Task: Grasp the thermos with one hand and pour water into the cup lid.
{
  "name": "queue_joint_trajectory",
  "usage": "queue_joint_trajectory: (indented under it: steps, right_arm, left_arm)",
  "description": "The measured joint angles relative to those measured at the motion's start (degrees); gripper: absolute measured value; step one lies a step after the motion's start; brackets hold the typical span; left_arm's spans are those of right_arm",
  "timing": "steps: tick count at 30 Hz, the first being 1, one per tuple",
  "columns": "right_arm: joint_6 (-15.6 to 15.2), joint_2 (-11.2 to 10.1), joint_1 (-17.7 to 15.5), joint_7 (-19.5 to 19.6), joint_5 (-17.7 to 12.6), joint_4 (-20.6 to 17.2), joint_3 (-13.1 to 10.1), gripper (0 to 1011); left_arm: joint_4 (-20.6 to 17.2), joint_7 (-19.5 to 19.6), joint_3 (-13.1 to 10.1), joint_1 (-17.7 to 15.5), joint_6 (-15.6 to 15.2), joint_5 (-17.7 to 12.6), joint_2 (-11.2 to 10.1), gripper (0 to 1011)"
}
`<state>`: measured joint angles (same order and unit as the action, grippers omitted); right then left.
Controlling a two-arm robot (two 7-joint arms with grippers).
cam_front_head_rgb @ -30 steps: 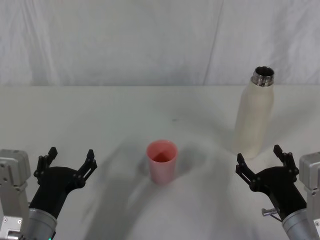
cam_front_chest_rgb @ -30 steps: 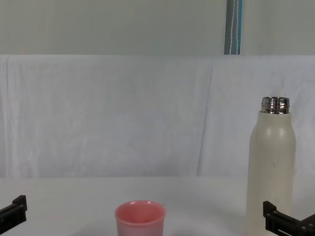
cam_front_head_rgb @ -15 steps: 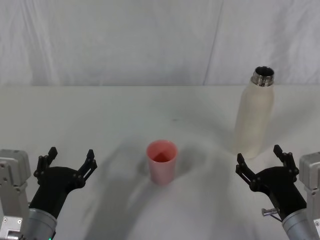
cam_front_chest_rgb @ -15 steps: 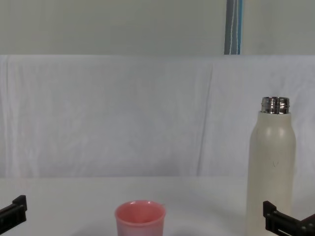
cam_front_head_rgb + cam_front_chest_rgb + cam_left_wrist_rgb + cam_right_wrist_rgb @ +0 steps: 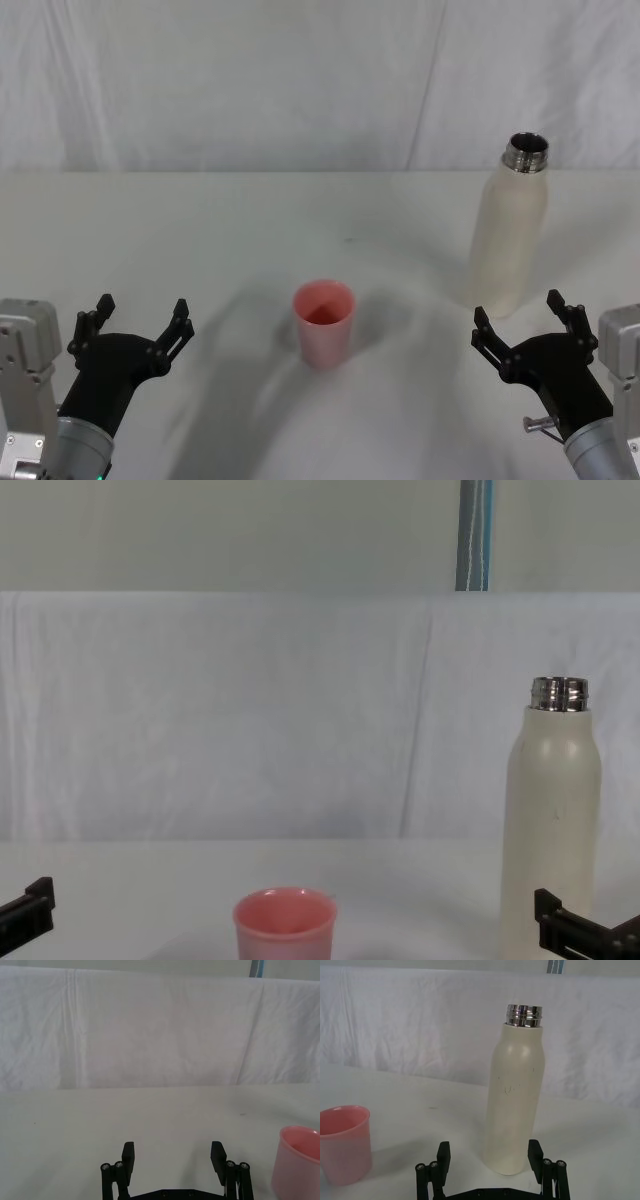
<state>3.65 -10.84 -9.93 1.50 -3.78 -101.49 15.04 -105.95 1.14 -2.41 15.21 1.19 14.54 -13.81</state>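
Clearly we risk toppling the thermos [image 5: 508, 235]: it stands tall and uncapped just beyond our right gripper [image 5: 527, 319], fingers spread and empty. A grasp too high tips it. The cup lid [image 5: 323, 323] sits mid-table; our left gripper [image 5: 137, 319] idles, spread.

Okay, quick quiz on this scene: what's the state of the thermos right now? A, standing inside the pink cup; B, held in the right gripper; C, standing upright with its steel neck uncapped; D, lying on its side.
C: the thermos stands upright on the table, its steel neck open, apart from the cup lid; the right gripper sits open just short of it, gripping nothing.
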Motion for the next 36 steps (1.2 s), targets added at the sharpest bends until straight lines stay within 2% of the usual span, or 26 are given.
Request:
queue_joint_trajectory:
  steps: [36]
  right_arm:
    - [0.0, 0.0, 0.0, 0.0, 0.0, 0.0, 0.0, 1002]
  left_arm:
    - [0.0, 0.0, 0.0, 0.0, 0.0, 0.0, 0.0, 1001]
